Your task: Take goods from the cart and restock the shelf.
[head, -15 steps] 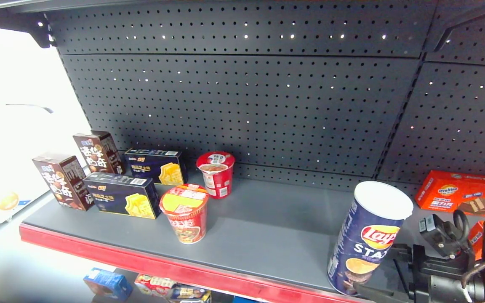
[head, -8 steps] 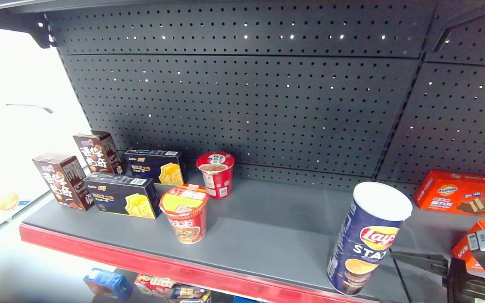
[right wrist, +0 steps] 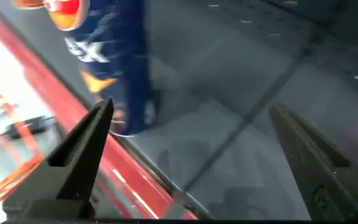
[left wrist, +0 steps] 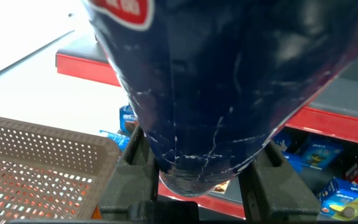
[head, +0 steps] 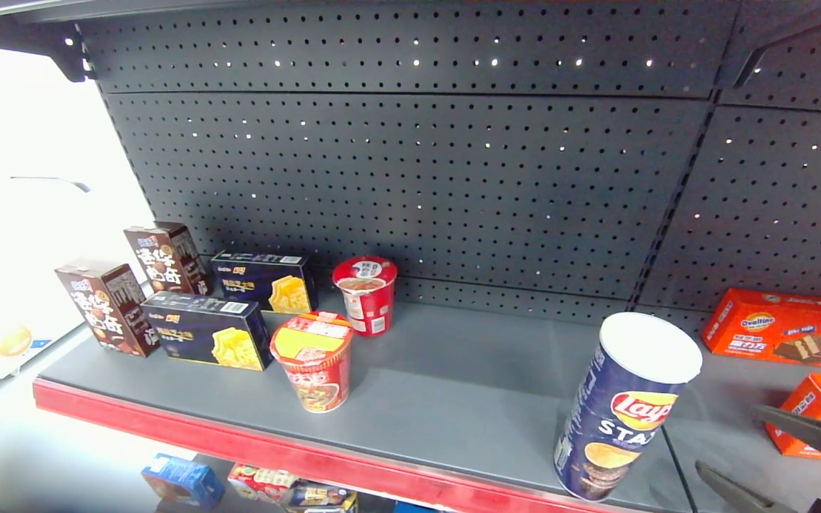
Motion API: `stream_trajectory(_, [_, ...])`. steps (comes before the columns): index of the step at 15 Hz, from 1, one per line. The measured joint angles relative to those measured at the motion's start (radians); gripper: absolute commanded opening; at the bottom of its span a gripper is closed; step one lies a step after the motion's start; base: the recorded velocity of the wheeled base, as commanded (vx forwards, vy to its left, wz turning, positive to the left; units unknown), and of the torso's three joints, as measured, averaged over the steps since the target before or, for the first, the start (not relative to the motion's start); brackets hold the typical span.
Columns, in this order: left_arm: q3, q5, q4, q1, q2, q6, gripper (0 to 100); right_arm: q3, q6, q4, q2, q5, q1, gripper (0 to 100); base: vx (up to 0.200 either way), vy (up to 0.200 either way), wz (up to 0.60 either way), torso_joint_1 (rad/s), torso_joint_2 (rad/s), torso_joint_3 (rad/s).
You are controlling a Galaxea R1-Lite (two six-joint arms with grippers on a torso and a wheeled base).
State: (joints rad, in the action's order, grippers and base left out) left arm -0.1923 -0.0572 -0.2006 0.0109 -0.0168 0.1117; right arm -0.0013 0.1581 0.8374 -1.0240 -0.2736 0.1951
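Note:
A dark blue chip can (head: 624,406) with a white lid stands upright on the grey shelf (head: 467,399), close to its red front edge (head: 275,445). My right gripper (head: 727,438) is open just to the can's right, apart from it. In the right wrist view the same can (right wrist: 114,62) stands beyond the open right gripper (right wrist: 191,109). My left gripper (left wrist: 194,174) is shut on a second dark blue can (left wrist: 229,81), held above the brown perforated cart basket (left wrist: 36,162).
On the shelf's left part stand two brown boxes (head: 107,306), two dark blue boxes (head: 207,331) and two red noodle cups (head: 314,360). Two orange boxes (head: 781,324) lie at the right. Bare shelf lies between the cups and the can. More goods (head: 182,481) sit on the shelf below.
My right gripper has drawn back to the right, away from the chip can, which stays standing on the shelf.

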Motion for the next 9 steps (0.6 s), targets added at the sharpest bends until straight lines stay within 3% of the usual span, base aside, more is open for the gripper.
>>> stream_trajectory(6, [0.015,-0.014,0.004,0.0,0.0,-0.007,0,-0.006,-0.025,-0.275,0.381,0.315,-0.006,100,0.0,0.0,0.0,0.0,0.0,0.0])
stream_trajectory(9, [0.045,-0.014,0.069,0.0,0.0,-0.011,0,-0.007,-0.028,-0.4,0.541,0.369,-0.012,100,0.0,0.0,0.0,0.0,0.0,0.0])
